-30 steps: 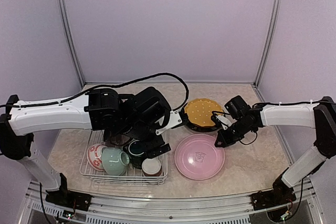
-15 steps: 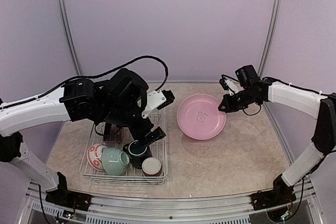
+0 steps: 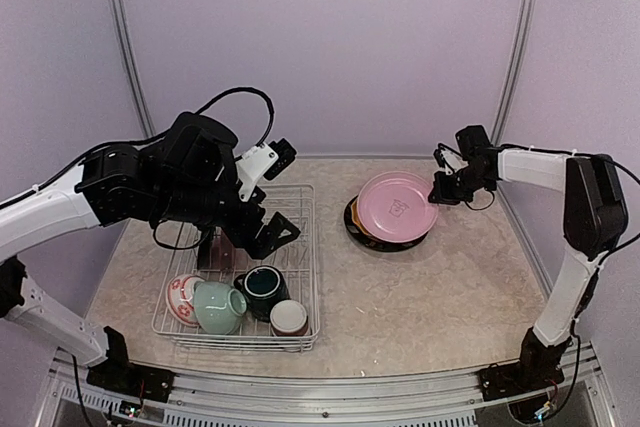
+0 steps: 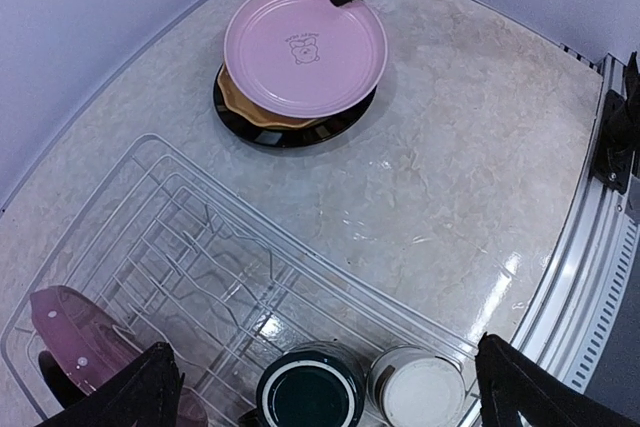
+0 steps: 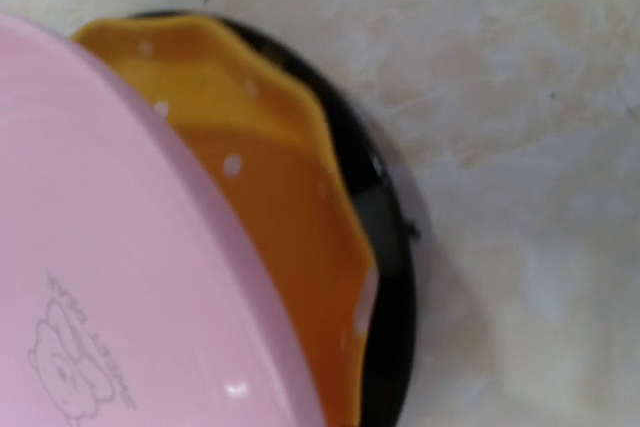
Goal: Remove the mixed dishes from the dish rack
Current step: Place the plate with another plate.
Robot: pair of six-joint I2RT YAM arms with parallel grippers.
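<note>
Since a second ago: the pink plate (image 3: 397, 207) is no longer lying on the table (image 3: 450, 297) in front of the other plates. It is now sitting on top of them. My left arm is riding higher and further left over the rack.
Right gripper (image 3: 441, 190): I am pinching the pink plate's far-right rim, with my jaws closed tight on it.
Pink plate: it is leaning slightly on the yellow dotted plate (image 4: 245, 102), which is lying on the black plate (image 4: 300, 134). All three are sitting at the far right of the table, apart from the rack.
Left gripper (image 3: 284, 192): I am hovering above the dish rack (image 3: 312, 247) with my fingers spread as wide as they go, holding nothing.
Dish rack: it is standing at the near left of the table, in front of my left arm's base.
Cups in the rack: the teal cup (image 3: 265, 285) and the brown-white cup (image 3: 289, 319) are sitting mouth-down side by side at the near right corner. The pale-green cup (image 3: 218, 305) is sitting just left of the teal one.
Bowls in the rack: the red-patterned white bowl (image 3: 182, 297) is leaning beside the pale-green cup. The dark red bowl (image 4: 75, 337) is standing on edge behind them, partly hidden under my arm.
</note>
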